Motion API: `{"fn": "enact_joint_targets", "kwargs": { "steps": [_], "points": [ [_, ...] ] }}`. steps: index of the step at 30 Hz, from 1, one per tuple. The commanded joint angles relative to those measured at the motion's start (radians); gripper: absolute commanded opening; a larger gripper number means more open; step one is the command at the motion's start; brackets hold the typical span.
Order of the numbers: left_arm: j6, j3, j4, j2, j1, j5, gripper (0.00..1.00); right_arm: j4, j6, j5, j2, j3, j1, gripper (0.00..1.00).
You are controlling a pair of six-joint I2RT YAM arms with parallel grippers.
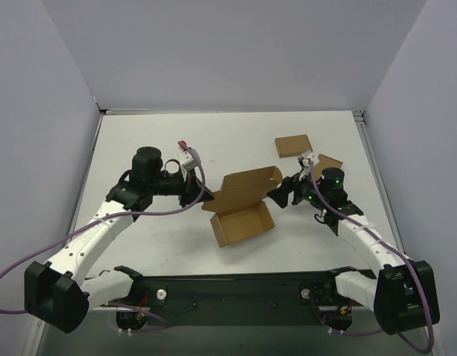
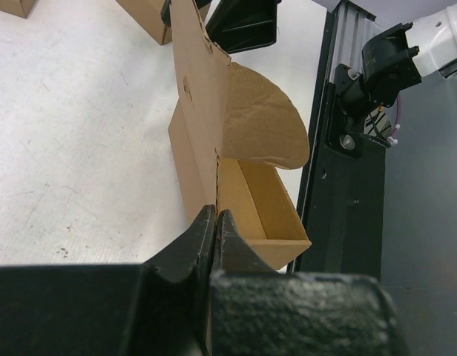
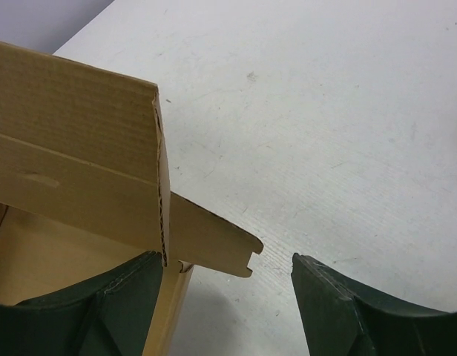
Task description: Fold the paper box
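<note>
White bench point(image 1: 154, 141) with pale walls on three sides and a black rail point(image 1: 228, 289) along its near edge, between the arm bases. The box point(image 1: 243, 211) sits about mid-bench between the two arms, half folded. A shallow open tray lies flat toward the rail, and a broad panel stands up from the tray's far side. In the left wrist view a rounded flap point(image 2: 262, 119) curls off that upright panel over the tray's end.

At the box's left end the left jaws are together, clamped on the box. The left wrist view shows the two dark fingers point(image 2: 188, 248) pinched onto the thin edge of the upright cardboard, with only the sheet between them.

At the box's right end the right jaws stand apart and hold nothing. In the right wrist view the panel's corner and a notched tab point(image 3: 225, 256) jut into the gap between them. One finger lies just behind the cardboard wall, and I cannot tell whether it touches. The other finger point(image 3: 340, 311) is over bare bench, clear of the box.

Two small boxes lie toward the far right. One point(image 1: 294, 144) lies flat and in full view. The other point(image 1: 330, 163) is just beyond the right wrist, partly hidden by it.
</note>
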Motion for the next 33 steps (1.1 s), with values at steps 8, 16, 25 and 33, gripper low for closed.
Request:
{"fn": "enact_joint_targets", "kwargs": {
  "steps": [8,16,25,33],
  "points": [
    [0.001,0.012,0.059,-0.021,0.009,0.043,0.0,0.302,0.04,-0.212,-0.006,-0.024,-0.005,0.7],
    [-0.01,0.006,0.076,-0.031,0.019,-0.012,0.0,0.113,-0.01,-0.177,-0.027,0.018,0.006,0.3],
    [-0.038,-0.002,0.114,0.016,0.003,-0.162,0.0,0.015,-0.012,0.002,-0.01,0.068,0.111,0.0],
    [-0.132,0.009,0.132,0.07,-0.09,-0.55,0.0,0.11,0.065,0.666,-0.052,-0.024,0.394,0.0]
  ]
}}
